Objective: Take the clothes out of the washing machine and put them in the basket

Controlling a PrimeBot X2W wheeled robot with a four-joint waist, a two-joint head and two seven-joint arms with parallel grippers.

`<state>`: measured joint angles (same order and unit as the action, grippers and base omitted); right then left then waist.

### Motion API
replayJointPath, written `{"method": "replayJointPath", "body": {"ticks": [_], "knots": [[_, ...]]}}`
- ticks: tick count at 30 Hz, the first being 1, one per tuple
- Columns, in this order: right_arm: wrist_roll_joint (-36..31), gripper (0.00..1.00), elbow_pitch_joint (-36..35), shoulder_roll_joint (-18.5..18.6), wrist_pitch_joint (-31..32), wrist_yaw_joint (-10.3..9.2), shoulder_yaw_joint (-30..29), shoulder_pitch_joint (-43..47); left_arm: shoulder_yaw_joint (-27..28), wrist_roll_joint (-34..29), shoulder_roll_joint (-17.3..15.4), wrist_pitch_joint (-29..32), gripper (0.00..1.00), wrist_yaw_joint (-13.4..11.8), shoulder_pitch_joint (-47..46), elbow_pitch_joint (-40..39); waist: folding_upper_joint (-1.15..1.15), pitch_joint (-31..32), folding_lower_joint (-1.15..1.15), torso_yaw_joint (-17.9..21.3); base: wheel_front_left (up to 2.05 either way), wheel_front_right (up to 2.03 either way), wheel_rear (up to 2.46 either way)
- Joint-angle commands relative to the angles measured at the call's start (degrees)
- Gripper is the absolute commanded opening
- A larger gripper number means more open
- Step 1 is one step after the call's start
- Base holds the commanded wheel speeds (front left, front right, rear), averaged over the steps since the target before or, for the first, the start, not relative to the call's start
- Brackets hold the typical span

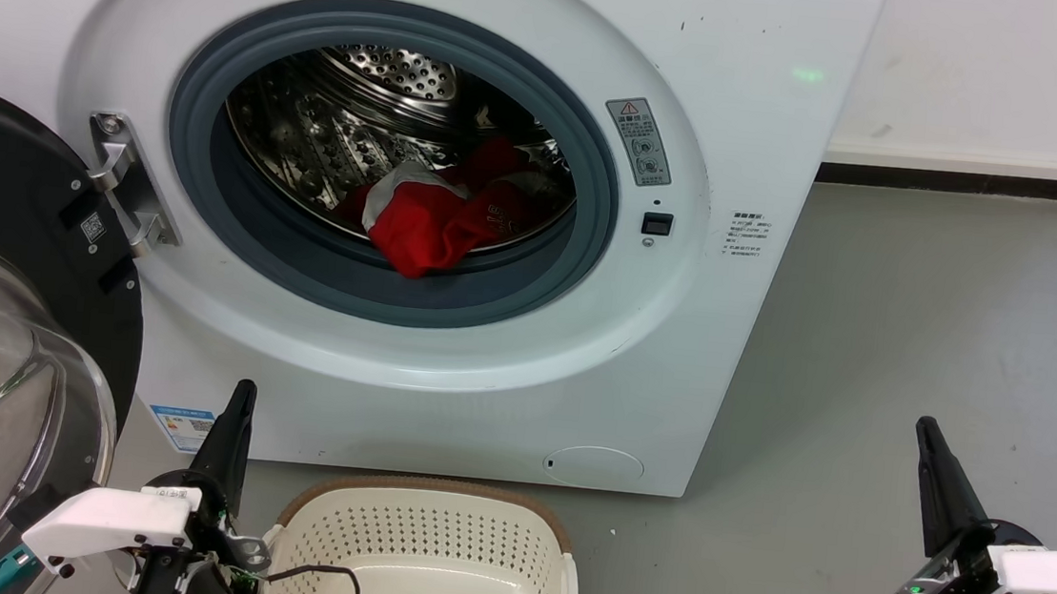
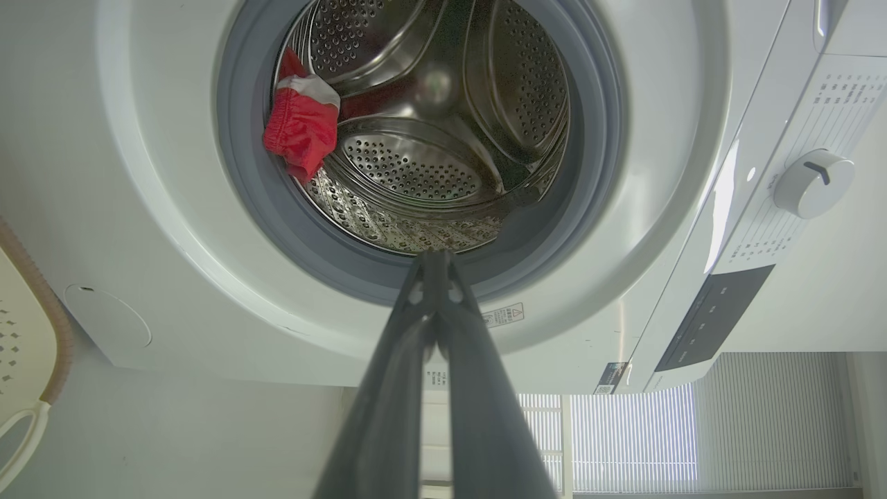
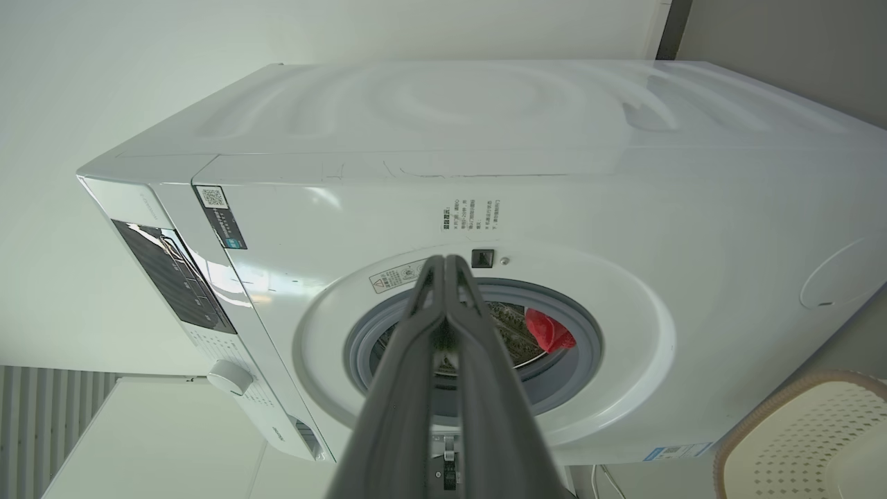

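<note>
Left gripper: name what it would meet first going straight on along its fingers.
Likely the grey gasket of the washing machine, where the left gripper points, tips shut; possibly the drum beyond. Depth unclear.

The left gripper [image 1: 241, 398] has 2 long, dark, tapering fingers [image 1: 229, 443] above a white angular plastic wrist housing [image 1: 107, 519] dotted with small black screws. A thin black cable [image 1: 328, 568] loops beside it. The right gripper [image 1: 929, 439] looks the same, with a small green light [image 1: 914, 590] glowing in its exposed metal joint.
</note>
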<state>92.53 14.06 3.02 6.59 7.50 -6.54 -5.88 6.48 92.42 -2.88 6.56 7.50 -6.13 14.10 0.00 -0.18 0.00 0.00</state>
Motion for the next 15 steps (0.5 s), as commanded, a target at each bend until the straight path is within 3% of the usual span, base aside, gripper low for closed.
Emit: {"method": "replayJointPath", "body": {"ticks": [1, 15], "knots": [[-0.3, 0.0, 0.0, -0.2, 0.0, -0.02, 0.0, -0.8, 0.2, 0.0, 0.0, 0.1, 0.0, 0.1, -0.3, 0.0, 0.0, 0.0, 0.0, 0.0, 0.0, 0.0, 0.0], [-0.3, 0.0, 0.0, -0.2, 0.0, -0.02, 0.0, -0.8, 0.2, 0.0, 0.0, 0.1, 0.0, 0.1, -0.3, 0.0, 0.0, 0.0, 0.0, 0.0, 0.0, 0.0, 0.0]]}}
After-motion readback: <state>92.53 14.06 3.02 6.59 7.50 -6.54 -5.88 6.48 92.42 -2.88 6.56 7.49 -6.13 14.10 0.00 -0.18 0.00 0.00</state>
